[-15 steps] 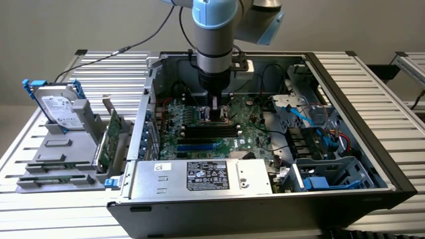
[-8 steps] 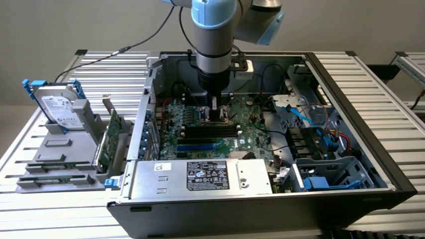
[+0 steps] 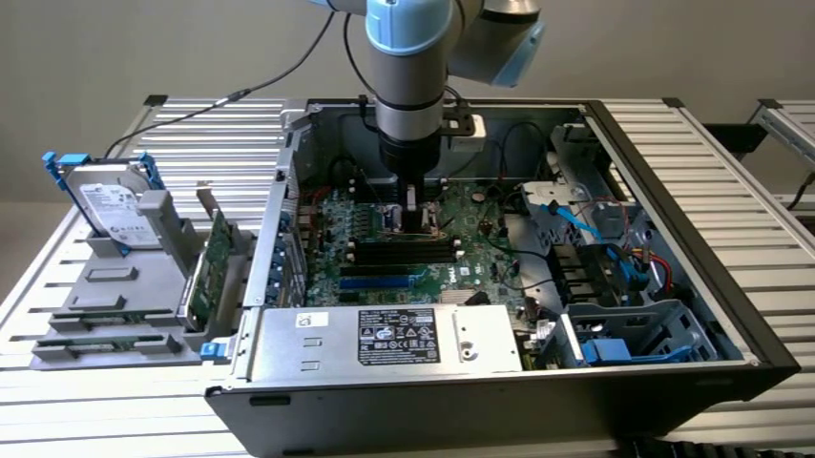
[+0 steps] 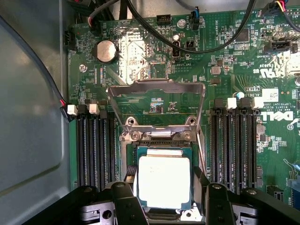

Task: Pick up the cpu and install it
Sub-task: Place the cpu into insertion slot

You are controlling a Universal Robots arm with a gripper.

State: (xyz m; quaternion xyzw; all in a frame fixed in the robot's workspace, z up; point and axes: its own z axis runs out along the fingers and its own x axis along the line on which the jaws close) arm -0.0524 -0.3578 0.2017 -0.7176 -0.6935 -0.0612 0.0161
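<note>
Inside the open computer case (image 3: 662, 191), which sits on the slatted surface (image 3: 764, 239), the arm (image 3: 410, 67) I am driving from afar reaches straight down over the green circuit board (image 4: 154, 56). Its pincer (image 3: 414, 212) hangs low above the socket, between the two banks of black memory slots (image 4: 93, 145). Seen from the wrist, the cpu (image 4: 164, 180) lies flat and square within the socket's outline, dull silver top up. The hinged metal retaining frame (image 4: 155, 86) is swung back, clear of it. The pincer (image 4: 166, 190) straddles the chip on two opposite sides. Whether it is clamped on those edges or merely standing wide around them, I cannot tell. I judge the chip to be very light and quite rigid, with a thin body that offers little edge to hold and a smooth lid that would slip under an uneven squeeze. The delicate part is surely underneath, where it meets the socket (a slight tilt or scrape there could do real harm). So I would take it only by two opposite edges of its green rim, level and with modest pressure, never by the lid. A silver hard drive (image 3: 113, 205) stands in a grey rack at the exterior view's left, well apart from the work.
</note>
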